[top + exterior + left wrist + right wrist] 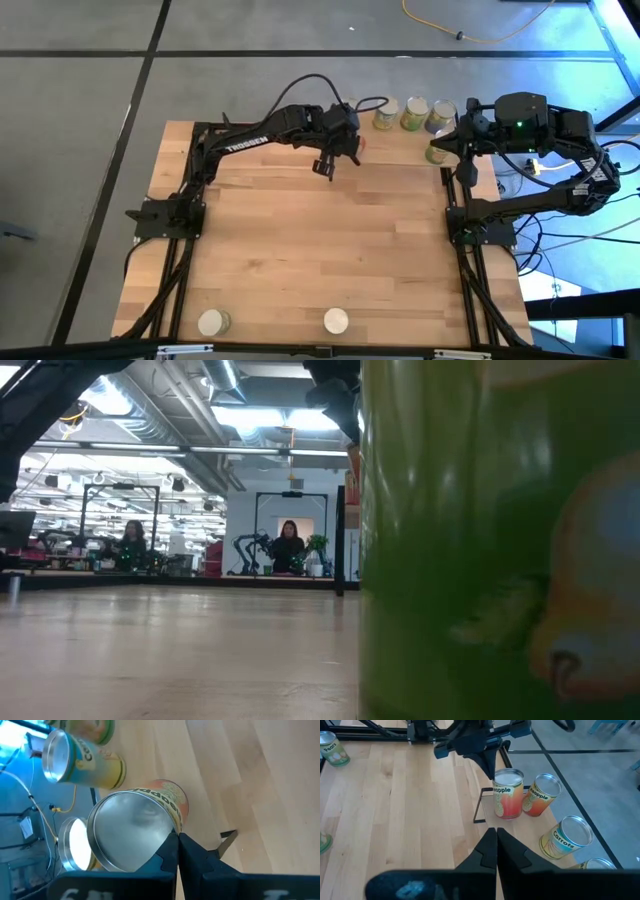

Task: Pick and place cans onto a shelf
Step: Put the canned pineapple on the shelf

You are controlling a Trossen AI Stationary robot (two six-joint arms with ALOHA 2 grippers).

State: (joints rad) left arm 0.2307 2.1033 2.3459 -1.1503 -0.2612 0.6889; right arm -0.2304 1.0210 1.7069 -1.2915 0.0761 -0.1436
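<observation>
High view: the left gripper (326, 165) hangs over the far edge of the table (330, 250) beside the row of cans (413, 114), its fingers (172, 852) pressed together on nothing. The right gripper (463, 170), fingers likewise closed and empty, sits at the far right corner. Two more cans (212, 322) stand at the near edge.

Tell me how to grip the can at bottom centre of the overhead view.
Grip the can across its round side wall, just below the pale top, coming straight down from above. It stands upright on the table, top facing up, with nothing touching it, so opposite sides of the wall are free to close on.
</observation>
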